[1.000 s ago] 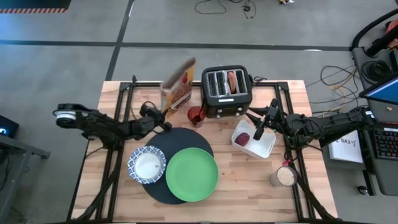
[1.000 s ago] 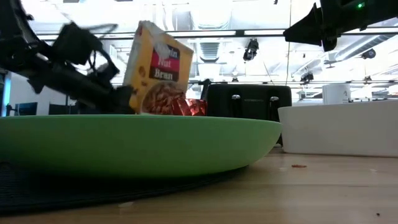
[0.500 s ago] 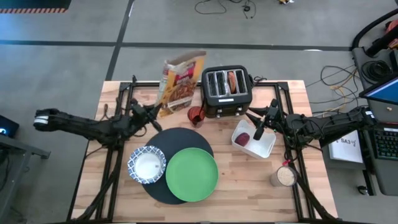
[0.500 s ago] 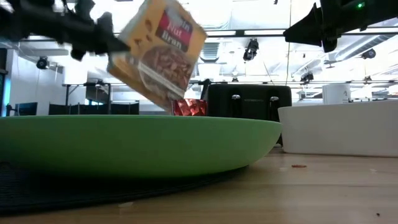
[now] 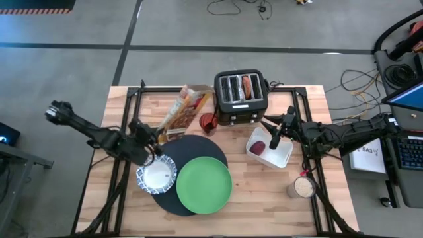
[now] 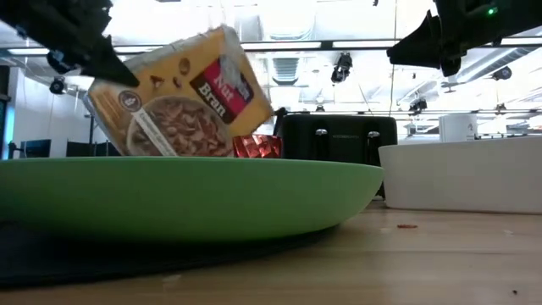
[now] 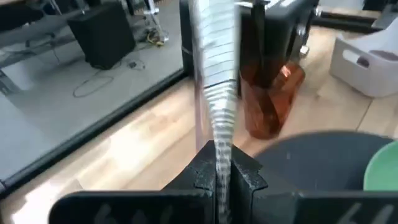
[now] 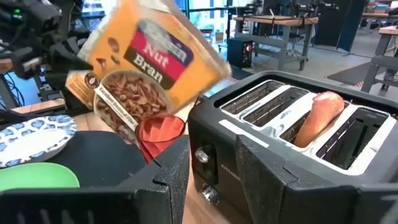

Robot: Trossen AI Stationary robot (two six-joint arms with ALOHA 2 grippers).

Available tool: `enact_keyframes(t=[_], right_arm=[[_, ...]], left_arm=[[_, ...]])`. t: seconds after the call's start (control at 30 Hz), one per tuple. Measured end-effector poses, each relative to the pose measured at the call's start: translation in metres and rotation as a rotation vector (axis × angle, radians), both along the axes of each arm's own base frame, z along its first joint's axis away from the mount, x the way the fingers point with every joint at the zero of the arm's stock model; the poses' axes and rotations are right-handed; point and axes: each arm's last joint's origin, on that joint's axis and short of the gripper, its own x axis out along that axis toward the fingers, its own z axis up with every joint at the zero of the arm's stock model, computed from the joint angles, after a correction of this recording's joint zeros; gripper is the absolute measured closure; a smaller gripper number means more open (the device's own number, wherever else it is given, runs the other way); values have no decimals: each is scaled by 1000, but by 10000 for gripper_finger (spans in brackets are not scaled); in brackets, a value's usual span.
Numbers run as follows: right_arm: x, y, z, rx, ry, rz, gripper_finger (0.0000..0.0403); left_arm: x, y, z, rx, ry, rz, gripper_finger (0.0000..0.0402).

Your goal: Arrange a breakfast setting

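Note:
A round black mat [image 5: 195, 144] lies near the table's front edge. It carries a lime-green plate [image 5: 203, 186] and a blue-and-white bowl [image 5: 156, 175]. A dark-red lump [image 5: 259, 147] lies in the white tray [image 5: 283, 156]. My left gripper [image 5: 156, 137], just beyond the bowl, is shut on a yellow Nut Bran cereal bag [image 5: 186, 108] that slants away toward the toaster. My right gripper [image 5: 269, 132] hovers open above the tray's far end, and nothing shows between its fingers [image 8: 177, 162]. My left gripper pinches a thin crimped side edge [image 7: 216, 146] of the cereal bag between its two fingers. It comes from the table's left, slanting a little downward. The bag [image 6: 182, 97] is raised and tipped over sideways. The plate's rim hides its lowest part in the low view.
A black four-slot toaster [image 5: 240, 96] stands at the far middle with a tan-orange piece of food [image 8: 317, 115] in one slot. A red cup [image 5: 207, 122] stands in front of its left corner. A jar of pale grains [image 5: 303, 187] stands near the right edge.
My left gripper has risen and then swung toward the table's near edge and the bowl, keeping its hold on the cereal bag. The bag stood upright beside the toaster and now hangs raised, tipped well over to one side. My right arm has kept still.

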Motion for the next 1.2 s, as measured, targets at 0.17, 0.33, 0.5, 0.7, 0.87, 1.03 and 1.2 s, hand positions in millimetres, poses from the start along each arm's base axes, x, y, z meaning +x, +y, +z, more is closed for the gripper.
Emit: enact_keyframes(t=[0.17,0.33,0.5,0.7,0.87,1.03,1.2], right_arm=[[0,0,0,0,-1,0,282],[0,0,0,0,-1,2,282],[0,0,0,-2,0,2,282],[0,0,0,-2,1,2,282],[0,0,0,-2,1,2,282],[0,0,0,-2,0,2,282],[0,0,0,-2,1,2,282]], left_arm=[[5,-6,-14,-24,74,-32,401],[6,-9,-20,-77,133,-70,401],[4,-9,-23,-150,174,-88,401],[3,-10,-24,-175,187,-96,375],[4,-10,-24,-184,187,-99,317],[5,-11,-19,-181,174,-104,252],[9,-11,-14,-120,113,-77,223]])
